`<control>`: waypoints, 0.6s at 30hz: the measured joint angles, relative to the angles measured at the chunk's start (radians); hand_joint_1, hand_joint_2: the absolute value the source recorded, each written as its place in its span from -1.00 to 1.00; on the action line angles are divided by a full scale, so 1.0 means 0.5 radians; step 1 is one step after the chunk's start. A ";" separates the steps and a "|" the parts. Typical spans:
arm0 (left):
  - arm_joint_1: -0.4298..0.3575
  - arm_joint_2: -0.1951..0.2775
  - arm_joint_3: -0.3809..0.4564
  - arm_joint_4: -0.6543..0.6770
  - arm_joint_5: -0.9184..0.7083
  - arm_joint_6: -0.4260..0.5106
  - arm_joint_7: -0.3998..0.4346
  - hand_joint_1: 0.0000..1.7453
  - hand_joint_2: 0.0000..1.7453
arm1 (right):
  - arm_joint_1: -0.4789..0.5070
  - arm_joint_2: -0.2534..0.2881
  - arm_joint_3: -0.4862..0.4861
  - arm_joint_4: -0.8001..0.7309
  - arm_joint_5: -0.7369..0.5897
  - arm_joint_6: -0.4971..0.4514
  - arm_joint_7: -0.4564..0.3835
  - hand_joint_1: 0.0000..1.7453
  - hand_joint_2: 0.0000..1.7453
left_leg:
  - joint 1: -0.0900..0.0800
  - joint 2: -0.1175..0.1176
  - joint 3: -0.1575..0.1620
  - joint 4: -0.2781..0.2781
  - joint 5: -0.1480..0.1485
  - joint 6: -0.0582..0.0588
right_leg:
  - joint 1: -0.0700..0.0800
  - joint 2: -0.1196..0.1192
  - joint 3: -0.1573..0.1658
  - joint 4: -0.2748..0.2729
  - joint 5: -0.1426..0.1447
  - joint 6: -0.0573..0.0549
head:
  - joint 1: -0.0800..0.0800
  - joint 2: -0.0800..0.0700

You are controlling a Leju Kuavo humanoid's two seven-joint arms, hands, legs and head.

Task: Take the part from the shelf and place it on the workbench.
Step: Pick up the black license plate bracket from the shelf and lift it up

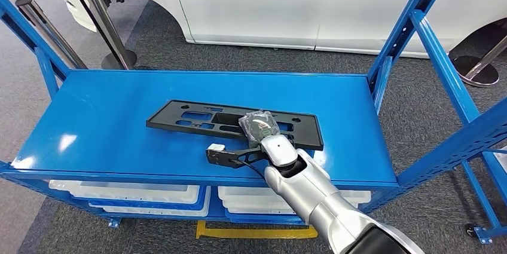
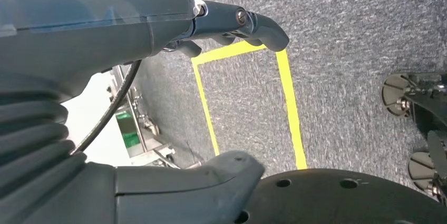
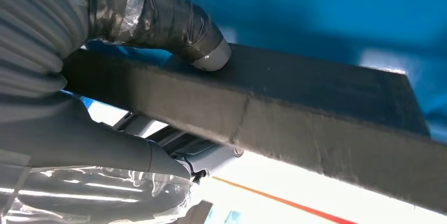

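The right hand [image 1: 259,126] grips the black part [image 1: 197,116] at its near long edge, the plastic-wrapped fingers over the top face and the taped thumb under the edge. The part is held raised off the blue shelf [image 1: 107,140], stretching away to the hand's left. The left hand [image 2: 158,29] hangs over grey carpet [image 2: 342,50], fingers loosely curled, holding nothing.
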 joint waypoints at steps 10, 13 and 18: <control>0.001 0.001 -0.033 0.001 0.056 0.031 0.027 -1.00 1.00 | 0.080 0.034 -0.002 -0.421 0.172 -0.059 0.006 1.00 1.00 | 0.000 0.003 0.000 0.000 0.000 0.000 | 0.001 0.002 -0.002 0.000 0.000 0.000 | 0.000 0.000; 0.001 0.001 -0.048 0.001 0.059 0.033 0.029 -1.00 1.00 | 0.101 0.031 -0.002 -0.487 0.190 -0.085 0.001 1.00 1.00 | 0.000 0.003 0.000 0.000 0.000 0.000 | 0.000 0.002 -0.002 0.000 0.000 0.000 | 0.000 0.000; 0.011 0.001 -0.072 0.001 0.072 0.046 0.012 -1.00 1.00 | 0.182 -0.030 -0.003 -0.794 0.288 -0.136 -0.014 1.00 1.00 | -0.001 0.003 -0.001 0.001 -0.001 0.000 | -0.001 0.002 -0.002 -0.001 0.001 0.001 | 0.000 0.000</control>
